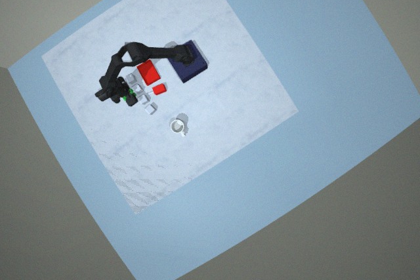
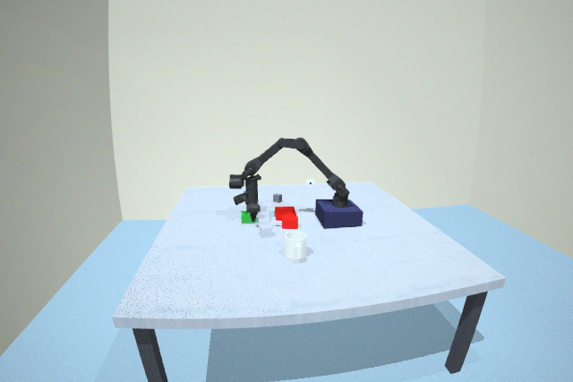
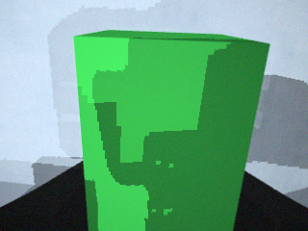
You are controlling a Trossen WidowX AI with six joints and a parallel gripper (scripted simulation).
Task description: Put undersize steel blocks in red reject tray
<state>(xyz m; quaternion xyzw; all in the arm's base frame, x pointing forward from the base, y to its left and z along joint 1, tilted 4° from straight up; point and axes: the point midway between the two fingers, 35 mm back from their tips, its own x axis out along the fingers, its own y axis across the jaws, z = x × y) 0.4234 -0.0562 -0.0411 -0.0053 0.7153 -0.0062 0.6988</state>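
Observation:
My gripper (image 1: 127, 96) (image 2: 252, 210) is shut on the green GO gauge (image 1: 130, 92) (image 2: 247, 216) (image 3: 168, 130), a long green block that fills the wrist view. It holds the gauge level and low over the table, just left of a row of several pale steel blocks (image 1: 137, 88) (image 2: 266, 216). The end block of the row (image 1: 151, 108) (image 2: 266, 232) lies nearest the mug. The red reject tray (image 1: 147, 71) (image 2: 282, 211) lies just beyond the row, toward the arm's base. The block holes are too small to make out.
A smaller red block (image 1: 159, 89) (image 2: 290, 221) sits beside the tray. The arm's base stands on a navy box (image 1: 193, 67) (image 2: 338, 216). A white mug (image 1: 177, 126) (image 2: 295, 245) stands nearer the table's front. A small grey cube (image 2: 277, 197) lies further back.

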